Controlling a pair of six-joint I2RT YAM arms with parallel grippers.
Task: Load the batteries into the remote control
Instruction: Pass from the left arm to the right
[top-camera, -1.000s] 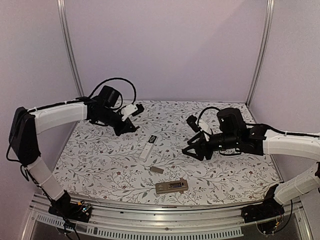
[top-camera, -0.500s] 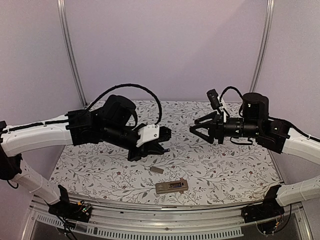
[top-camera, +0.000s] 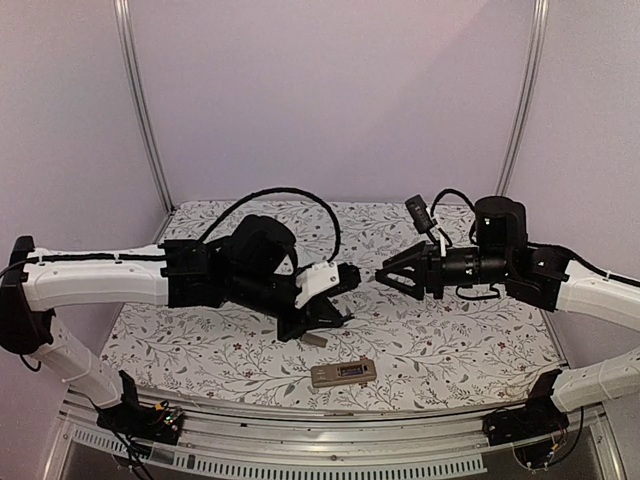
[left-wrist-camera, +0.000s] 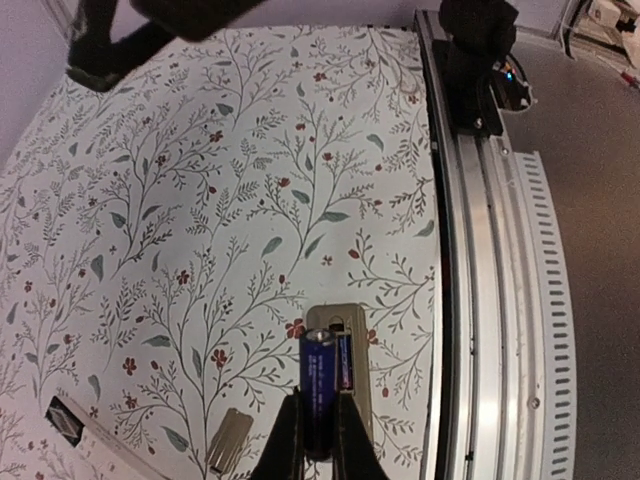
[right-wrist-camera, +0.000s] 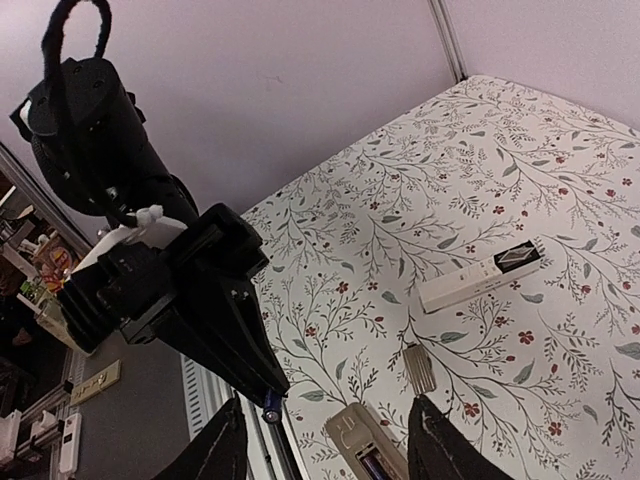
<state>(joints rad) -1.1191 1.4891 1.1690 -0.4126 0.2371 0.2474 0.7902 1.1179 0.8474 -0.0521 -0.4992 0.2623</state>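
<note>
Battery (left-wrist-camera: 318, 385) sits clamped in the left hand (left-wrist-camera: 318, 440) above the open remote (left-wrist-camera: 340, 322), seemingly part-loaded; right hand (right-wrist-camera: 330, 450) gapes empty.

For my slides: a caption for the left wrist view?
Left gripper pinches a battery, the opened remote control on the table beyond.

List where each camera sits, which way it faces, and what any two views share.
Top external: above and behind the robot, looking down over the table; the left arm with left pincer and the right arm with right pincer show.
Left wrist: on the left arm, looking down at the tan remote; its own fingers pinch a battery.
Right wrist: on the right arm, looking toward the left pincer and white remote; its own open fingers frame the bottom edge.
Shared: all three show the tan remote and the loose grey cover beside it.
</note>
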